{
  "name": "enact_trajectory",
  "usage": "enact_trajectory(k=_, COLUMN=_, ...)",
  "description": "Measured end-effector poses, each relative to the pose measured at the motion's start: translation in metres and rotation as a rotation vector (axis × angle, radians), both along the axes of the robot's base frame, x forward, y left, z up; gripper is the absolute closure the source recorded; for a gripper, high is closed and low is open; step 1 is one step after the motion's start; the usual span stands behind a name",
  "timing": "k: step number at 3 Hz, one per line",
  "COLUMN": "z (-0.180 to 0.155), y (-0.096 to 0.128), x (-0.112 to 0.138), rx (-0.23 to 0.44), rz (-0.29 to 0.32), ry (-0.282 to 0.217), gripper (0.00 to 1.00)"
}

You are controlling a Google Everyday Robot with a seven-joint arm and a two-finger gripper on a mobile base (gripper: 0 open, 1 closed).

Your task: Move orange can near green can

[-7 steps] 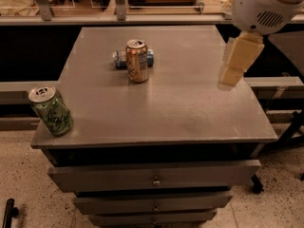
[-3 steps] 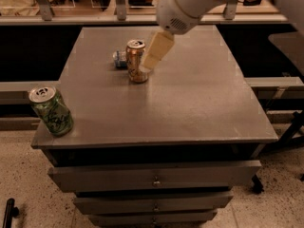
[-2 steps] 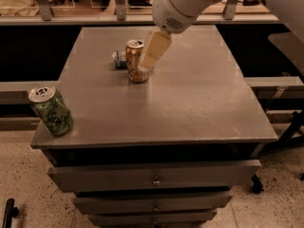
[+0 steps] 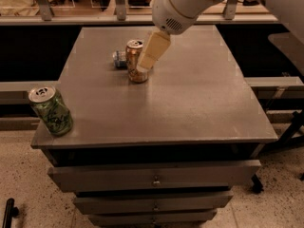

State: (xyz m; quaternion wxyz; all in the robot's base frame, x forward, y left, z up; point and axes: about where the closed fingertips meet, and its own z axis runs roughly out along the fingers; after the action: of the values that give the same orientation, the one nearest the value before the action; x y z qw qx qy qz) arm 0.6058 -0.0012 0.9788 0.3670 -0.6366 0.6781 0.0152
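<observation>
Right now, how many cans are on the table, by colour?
orange can: 1
green can: 1
blue and silver can: 1
Total: 3 cans on the table
The gripper is at the orange can, overlapping its right side in the camera view.

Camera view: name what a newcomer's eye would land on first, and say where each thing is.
The white arm reaches in from the top, its gripper down at the orange can near the back of the grey table. The green can stands alone at the front left corner, far from it. A blue and silver can lies just behind the orange one.
</observation>
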Motion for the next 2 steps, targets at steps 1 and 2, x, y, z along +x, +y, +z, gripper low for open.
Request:
enact_trajectory(k=1, z=-0.017, y=0.007, x=0.002, rx=0.139, rz=-0.023, ry=0.059, gripper=0.00)
enact_trajectory(k=2, z=-0.021, y=0.014, x=0.012, rx=0.360, rz=-0.048, ry=0.072, gripper=0.00)
